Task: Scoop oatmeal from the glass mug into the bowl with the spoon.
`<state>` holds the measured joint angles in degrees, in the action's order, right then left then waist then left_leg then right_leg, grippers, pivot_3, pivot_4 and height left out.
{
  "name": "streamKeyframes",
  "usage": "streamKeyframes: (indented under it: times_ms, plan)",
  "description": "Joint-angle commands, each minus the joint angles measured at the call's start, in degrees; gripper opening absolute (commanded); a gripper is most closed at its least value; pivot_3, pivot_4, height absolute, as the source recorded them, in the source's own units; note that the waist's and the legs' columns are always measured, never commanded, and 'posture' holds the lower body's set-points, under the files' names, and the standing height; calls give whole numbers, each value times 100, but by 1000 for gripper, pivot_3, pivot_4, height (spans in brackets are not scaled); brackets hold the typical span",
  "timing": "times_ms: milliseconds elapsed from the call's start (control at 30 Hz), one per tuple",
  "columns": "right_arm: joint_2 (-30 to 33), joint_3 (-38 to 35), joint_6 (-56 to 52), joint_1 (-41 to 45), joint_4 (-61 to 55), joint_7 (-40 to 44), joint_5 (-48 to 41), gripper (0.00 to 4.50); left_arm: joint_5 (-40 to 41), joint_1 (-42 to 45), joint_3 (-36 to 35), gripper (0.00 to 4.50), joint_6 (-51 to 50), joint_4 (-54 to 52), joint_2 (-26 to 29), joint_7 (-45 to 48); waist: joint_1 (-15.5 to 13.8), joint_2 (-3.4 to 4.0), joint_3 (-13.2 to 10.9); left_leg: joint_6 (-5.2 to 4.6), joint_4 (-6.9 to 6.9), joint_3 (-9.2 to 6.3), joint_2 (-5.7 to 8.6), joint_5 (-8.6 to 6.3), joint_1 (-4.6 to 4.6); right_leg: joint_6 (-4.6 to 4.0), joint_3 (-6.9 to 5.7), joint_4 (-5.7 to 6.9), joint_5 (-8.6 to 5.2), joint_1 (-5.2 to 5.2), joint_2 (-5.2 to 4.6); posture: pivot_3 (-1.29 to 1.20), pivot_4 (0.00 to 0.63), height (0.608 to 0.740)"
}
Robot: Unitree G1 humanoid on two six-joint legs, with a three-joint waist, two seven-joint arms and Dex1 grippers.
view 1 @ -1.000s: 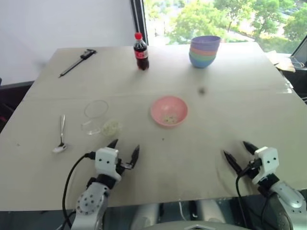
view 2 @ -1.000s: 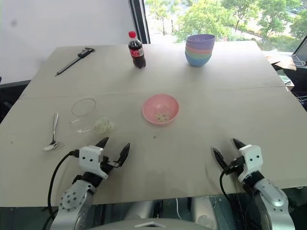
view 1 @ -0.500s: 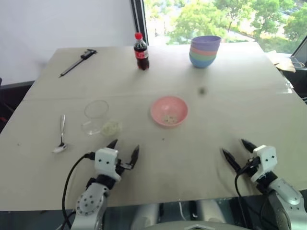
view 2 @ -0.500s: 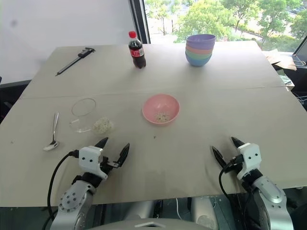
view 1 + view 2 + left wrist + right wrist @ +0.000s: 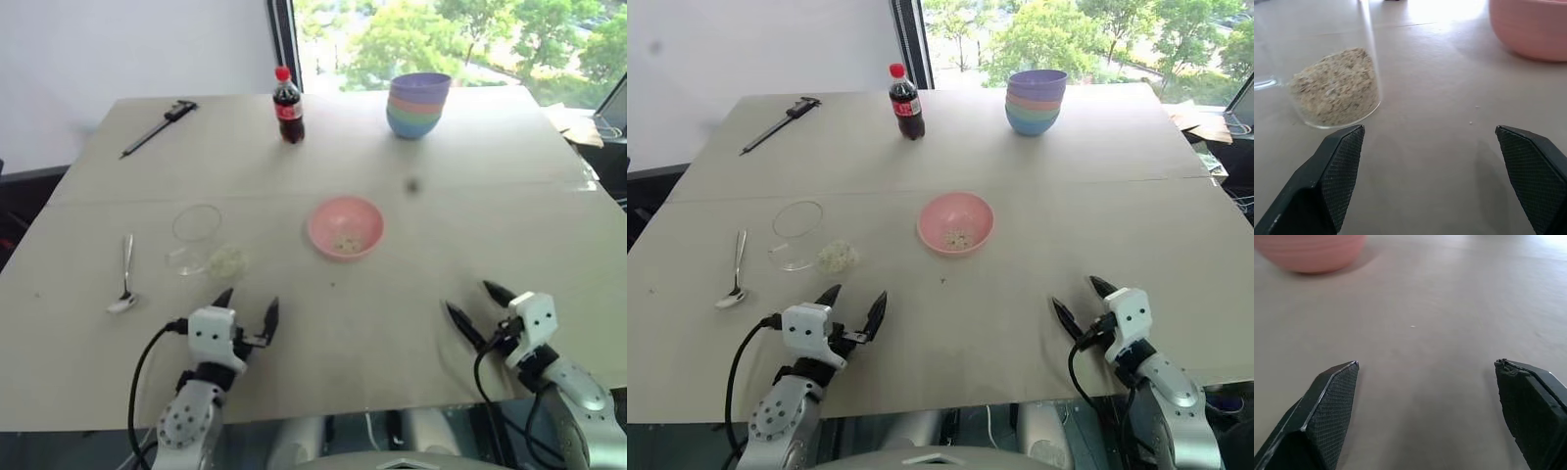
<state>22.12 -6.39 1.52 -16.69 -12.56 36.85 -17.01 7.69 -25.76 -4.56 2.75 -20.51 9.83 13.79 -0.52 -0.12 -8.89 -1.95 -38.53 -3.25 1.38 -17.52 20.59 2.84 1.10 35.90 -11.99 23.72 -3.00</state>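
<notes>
Left tool: seen at lower left of the head view, low over the counter, fingers spread wide, nothing held. In its wrist view the two black fingers stand far apart with bare counter between them.

Right tool: seen at lower right of the head view, fingers likewise spread wide, nothing held; bare counter is seen between them in the right wrist view.

Mug: clear glass, found left of centre, just above the left tool in the frame. It stands upright, with its round rim toward the upper part of the frame.

Oatmeal: a pale flaky clump, seen inside the glass wall at the mug's lower right end. In the left wrist view it lies piled against the glass, just beyond the left finger.

Spoon: silver, laid flat on the counter to the left of the mug and apart from it, head toward the lower edge, handle toward the top.

Bowl: pink, placed upright at centre, to the right of the mug and well apart from both tools. A few flakes are noted on its bottom.

Cola bottle: upright, upper centre.

Stacked bowls: upper right of centre, purple on top.

Caliper: upper left, laid diagonally.
</notes>
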Motion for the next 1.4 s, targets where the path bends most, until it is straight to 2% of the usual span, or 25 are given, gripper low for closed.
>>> streamKeyframes:
  times_ms: [33, 267, 333, 467, 633, 800, 1033, 1167, 1367, 1400]
  plan:
    - [167, 245, -117, 79, -459, 352, -199, 4500, -48, -276, -286, 4455, -103, -165, -135, -347, 7, -1, 0, 0, 0, 1, 0, 0, 0, 0, 0, 0, 0, 0, 0, 0, 150, 740]
    - [668, 704, -1173, 379, -1479, 1016, -1107, 4500, 379, -284, -1150, 4455, -553, -419, 11, -544, 5, -6, -4, 0, -4, -9, -6, 0, 0, 9, -9, 1, -17, 0, 8, 0, 150, 740]
    - [891, 841, -1323, 574, -1638, 1235, -1144, 4500, 192, -229, -1303, 4455, -617, -469, 328, -440, -5, -15, -9, 0, -10, -13, -6, 0, 3, 12, -14, 2, -17, -1, 10, 0, 150, 740]
    - [1309, 1060, -1513, 988, -1892, 1697, -1251, 4500, 661, 1, -1953, 4455, -989, -289, 812, -221, -19, -22, -12, 0, -16, -16, -4, 0, 6, 0, -16, 2, 0, -1, 10, 0, 150, 740]
    - [1714, 1195, -1581, 1240, -2022, 2119, -1245, 4500, 1067, 411, -2607, 4455, -1345, -100, 1155, -175, -23, -32, -13, 0, -16, -18, 2, 0, 9, 4, -19, 1, 5, -2, 0, 0, 150, 740]
    - [1773, 1204, -1776, 1416, -2100, 2111, -1382, 4500, 1298, 950, -2991, 4455, -1730, 135, 1566, -139, -23, -44, -17, 1, -16, -20, 2, 0, 9, 5, -21, 0, 6, -2, -1, 0, 150, 740]
    - [1707, 1257, -1808, 1487, -2064, 2027, -1305, 4500, 1106, 1724, -2943, 4455, -2555, 1239, 2336, -56, -15, -45, -17, 5, -16, -22, 2, 3, 9, 4, -23, 2, 8, -2, 2, 0, 150, 740]
    - [1668, 1234, -1845, 1516, -2077, 1938, -1301, 4500, 1053, 2204, -2734, 4455, -3119, 2050, 2924, 293, -15, -55, -21, 19, -16, -24, 4, 10, 10, 4, -24, 2, 8, 0, 0, 0, 150, 740]
    - [1627, 1204, -1868, 1508, -2092, 1805, -1292, 4500, 1172, 2552, -2618, 4455, -3717, 2615, 3219, 638, -15, -54, -22, 26, -15, -25, 4, 13, 11, 5, -25, 2, 8, 1, -6, 0, 150, 740]
    - [1625, 1202, -1861, 1493, -2099, 1792, -1284, 4500, 1190, 2574, -2629, 4230, -3809, 2653, 3202, 637, -18, -53, -21, 26, -15, -25, 4, 13, 11, 5, -25, 2, 8, 1, -6, 0, 150, 740]
